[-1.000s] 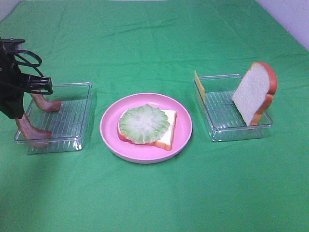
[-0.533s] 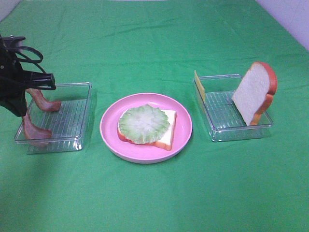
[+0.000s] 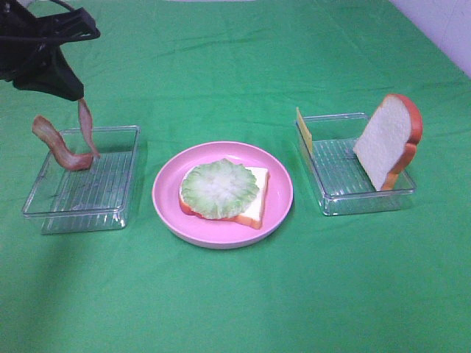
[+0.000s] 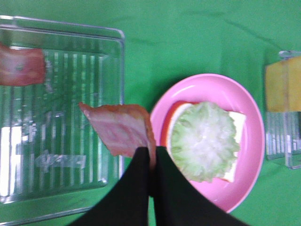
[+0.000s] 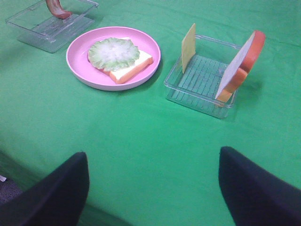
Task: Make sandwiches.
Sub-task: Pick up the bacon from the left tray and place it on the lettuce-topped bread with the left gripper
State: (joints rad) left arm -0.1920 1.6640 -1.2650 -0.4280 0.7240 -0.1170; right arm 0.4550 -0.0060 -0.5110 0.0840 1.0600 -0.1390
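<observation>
My left gripper [image 3: 73, 94] hangs high over the left clear tray [image 3: 88, 202], shut on the top end of a reddish-brown bacon strip [image 3: 88, 131] that dangles down toward the tray. In the left wrist view the fingertips [image 4: 146, 157] pinch that bacon [image 4: 120, 127]. A second curled bacon piece [image 3: 51, 140] meets its lower end; I cannot tell if they are joined. On the pink plate [image 3: 165, 202] lies a bread slice [image 3: 259, 198] with a lettuce leaf [image 3: 219, 187] on top. My right gripper [image 5: 153, 188] is open and empty, high over the near cloth.
The right clear tray [image 3: 346, 198] holds a second bread slice [image 3: 386, 140] leaning upright and a yellow cheese square [image 3: 303, 131] standing at its far left wall. Green cloth covers the whole table.
My left gripper has risen from inside the left tray to well above it, lifting the bacon strip. The near part of that tray now holds nothing. The right arm has not moved.
</observation>
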